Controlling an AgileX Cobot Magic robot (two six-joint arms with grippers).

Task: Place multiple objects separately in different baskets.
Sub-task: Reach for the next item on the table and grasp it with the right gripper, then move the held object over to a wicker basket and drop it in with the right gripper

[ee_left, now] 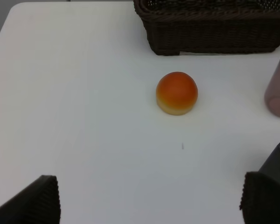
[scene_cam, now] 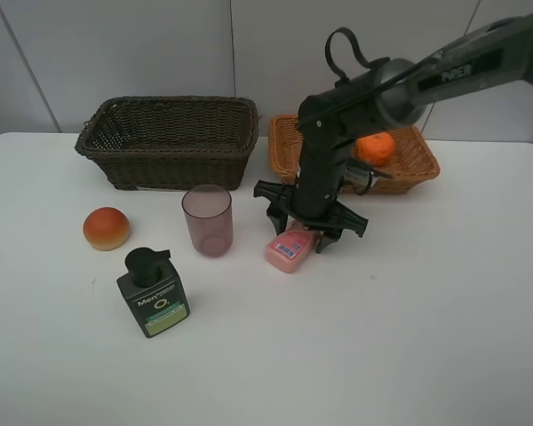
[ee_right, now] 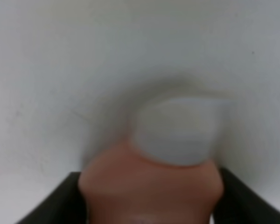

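The small pink bottle (scene_cam: 290,248) lies on the white table in front of the light orange-tan basket (scene_cam: 417,164). My right gripper (scene_cam: 304,232) points down onto its cap end. In the right wrist view the pink bottle (ee_right: 149,186) fills the gap and both dark fingers (ee_right: 60,200) press its sides, so the gripper is shut on it. An orange tangerine (scene_cam: 374,148) rests in the light basket. The dark brown basket (scene_cam: 169,138) shows nothing inside. My left gripper (ee_left: 149,205) hangs open above the table, short of the red-orange fruit (ee_left: 177,92).
A translucent mauve cup (scene_cam: 207,220) stands upright left of the pink bottle. The dark green pump bottle (scene_cam: 153,293) stands nearer the front, and the red-orange fruit (scene_cam: 107,228) sits to the left. The right arm (scene_cam: 409,84) reaches in over the light basket.
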